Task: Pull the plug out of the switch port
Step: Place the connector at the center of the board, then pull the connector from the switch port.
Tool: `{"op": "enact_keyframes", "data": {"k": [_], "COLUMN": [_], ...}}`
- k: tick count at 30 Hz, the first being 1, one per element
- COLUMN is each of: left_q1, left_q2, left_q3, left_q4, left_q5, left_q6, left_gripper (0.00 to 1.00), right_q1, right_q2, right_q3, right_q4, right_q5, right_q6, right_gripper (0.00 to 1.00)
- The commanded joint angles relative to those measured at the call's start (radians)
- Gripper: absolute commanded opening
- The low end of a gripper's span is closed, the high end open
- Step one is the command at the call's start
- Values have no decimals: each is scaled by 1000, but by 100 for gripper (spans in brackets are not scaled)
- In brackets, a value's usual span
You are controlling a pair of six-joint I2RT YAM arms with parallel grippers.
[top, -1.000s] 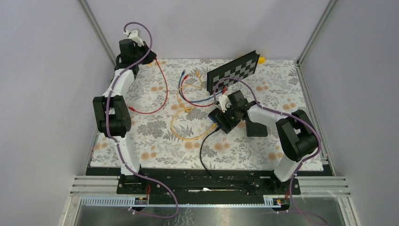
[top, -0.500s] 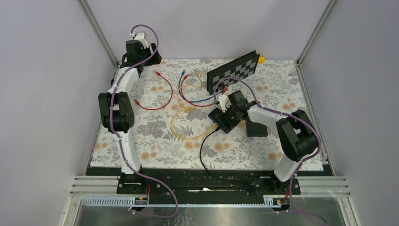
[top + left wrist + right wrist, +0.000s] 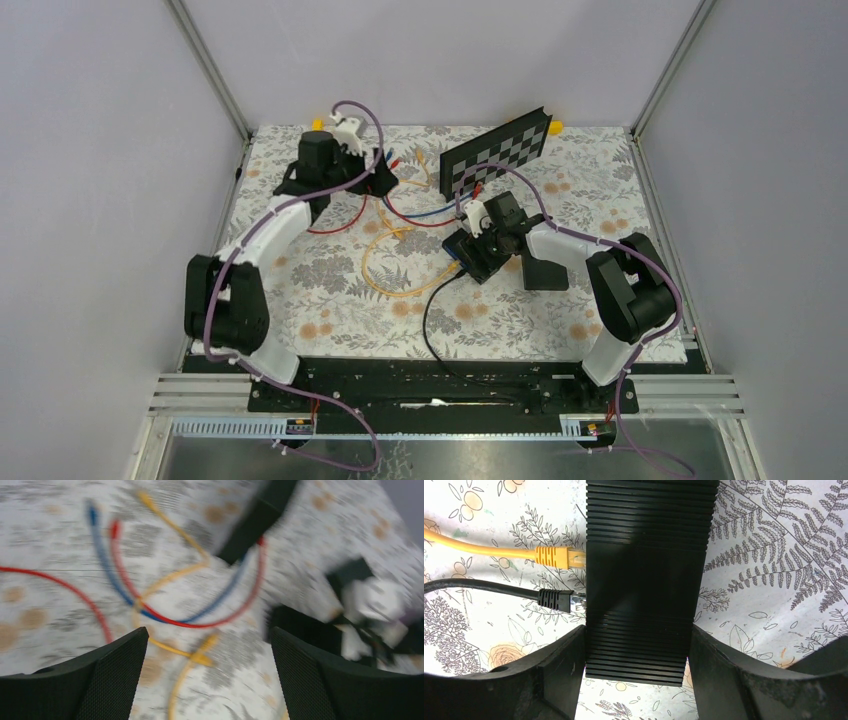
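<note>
We see the right gripper (image 3: 636, 640) pinching the black switch (image 3: 644, 570), with one finger pressed on each side of it. Two plugs sit in ports on the side of the switch: a yellow plug (image 3: 559, 556) and, just below it, a black plug (image 3: 555, 600). Both are pushed in.

From above, the switch sits near the middle of the flowery table (image 3: 330, 300), on the near side of the checkered board (image 3: 497, 150). The left gripper (image 3: 385, 178) hangs over the far part of the table, well apart from the switch. Its jaws are spread wide and hold nothing (its own picture is blurry). Under it lie a red cable (image 3: 220, 622), a blue cable (image 3: 100, 555) and a yellow cable (image 3: 172, 650).
</note>
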Motion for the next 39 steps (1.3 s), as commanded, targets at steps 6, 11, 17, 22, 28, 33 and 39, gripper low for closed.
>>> {"op": "enact_keyframes", "data": {"k": [6, 11, 17, 22, 28, 33, 39], "left_q1": [-163, -212, -264, -271, -283, -293, -311], "left_q2": [-125, -3, 144, 238, 319, 379, 447], "left_q3": [-300, -319, -316, -316, -324, -314, -323], "left_q4": [154, 211, 302, 407, 542, 618, 747], "left_q5": [317, 413, 488, 496, 496, 468, 477], "left_q6": [-65, -134, -246, -328, -424, -462, -561], "left_gripper": [94, 85, 73, 67, 63, 62, 59], "right_q1": [-4, -4, -5, -11, -23, -23, -22], "right_q2": [31, 35, 38, 33, 36, 47, 48], "right_q3": [30, 28, 28, 26, 26, 31, 33], "right_q4": [17, 20, 21, 20, 18, 8, 3], "right_q5": [-3, -2, -31, -53, -98, -137, -146], "right_q6": [76, 86, 86, 84, 85, 78, 74], "right_gripper": [4, 4, 3, 1, 1, 1, 0]}}
